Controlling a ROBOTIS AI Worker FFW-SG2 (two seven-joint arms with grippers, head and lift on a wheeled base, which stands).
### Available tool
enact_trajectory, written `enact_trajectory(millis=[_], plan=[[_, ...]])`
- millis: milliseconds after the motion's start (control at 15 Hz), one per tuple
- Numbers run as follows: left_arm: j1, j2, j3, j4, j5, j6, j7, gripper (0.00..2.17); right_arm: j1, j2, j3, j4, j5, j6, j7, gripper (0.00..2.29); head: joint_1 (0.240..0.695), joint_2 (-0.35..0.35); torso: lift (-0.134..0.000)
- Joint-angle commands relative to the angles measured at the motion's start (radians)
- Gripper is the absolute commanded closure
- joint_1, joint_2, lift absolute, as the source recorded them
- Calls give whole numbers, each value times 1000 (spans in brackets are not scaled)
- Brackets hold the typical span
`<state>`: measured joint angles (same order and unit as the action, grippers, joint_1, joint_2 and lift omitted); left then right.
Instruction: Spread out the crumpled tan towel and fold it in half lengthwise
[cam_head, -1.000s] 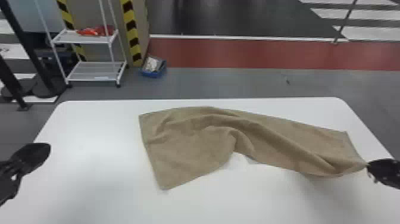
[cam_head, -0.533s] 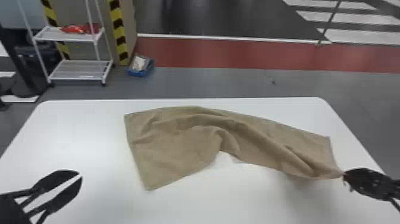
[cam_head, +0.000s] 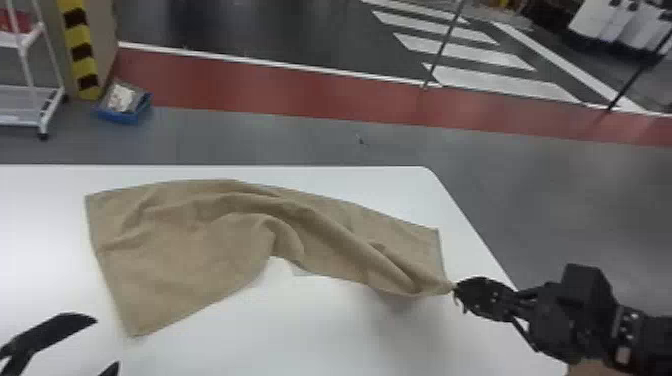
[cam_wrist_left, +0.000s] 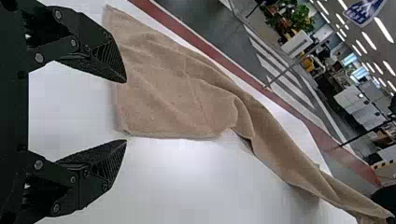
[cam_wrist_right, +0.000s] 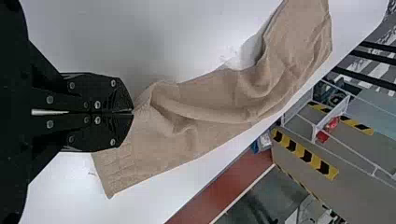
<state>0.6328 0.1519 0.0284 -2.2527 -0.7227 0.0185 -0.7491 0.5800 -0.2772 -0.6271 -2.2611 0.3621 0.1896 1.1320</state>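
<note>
- The left gripper (cam_head: 106, 342) is at the lower left of the head view, its two fingers spread wide with nothing between them. It comes in from the left edge, tips aimed across the table and slightly up the frame. Coming in too high or too shallow, those fingers could close on air or merely push the cloth into a wrinkle.
- The near left corner (cam_head: 136, 327) of the towel lies flat just beyond that gripper, and looks the likely next grasp. Flat cloth offers little to pinch, so it may slip out.
- The right gripper (cam_head: 455, 289), at the lower right, has its fingers pressed together on the pinched corner (cam_head: 444, 287). Its arm (cam_head: 575, 315) reaches in from the right edge, pointing left. The bite looks small; a hard pull from either side could free it.
- The tan towel (cam_head: 200, 240) stretches from left to right across the middle of the frame, on the white table (cam_head: 275, 335). A thick ridge (cam_head: 320, 220) runs slantwise toward the pinch; left in, it would make the lengthwise fold crooked.
- The far right corner (cam_head: 434, 234) rests on the table beyond the pinch. Dragging the near side unevenly could skew it.
</note>
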Motion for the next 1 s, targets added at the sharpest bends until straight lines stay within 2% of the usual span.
enact_trajectory(millis=[0, 267, 467, 667, 800, 933], plan=[[-56, 14, -70, 15, -47, 107, -13, 512, 4, 9, 0, -9, 5, 0, 0, 1322, 695, -350, -124], [-232, 11, -176, 93, -104, 318, -122, 515, 14, 27, 1, -37, 11, 6, 0, 1322, 695, -350, -124], [-309, 6, -212, 140, -123, 374, -179, 515, 14, 30, 4, -48, 20, 18, 0, 1322, 695, -350, -124], [-337, 6, -225, 168, -124, 392, -194, 518, 14, 30, 3, -49, 23, 25, 0, 1322, 695, -350, -124], [-361, 6, -225, 199, -126, 392, -202, 829, 14, 32, 3, -52, 24, 34, 0, 1322, 695, -350, -124], [-369, 8, -223, 213, -130, 395, -207, 842, 12, 30, -3, -57, 26, 46, 0, 1322, 695, -350, -124]])
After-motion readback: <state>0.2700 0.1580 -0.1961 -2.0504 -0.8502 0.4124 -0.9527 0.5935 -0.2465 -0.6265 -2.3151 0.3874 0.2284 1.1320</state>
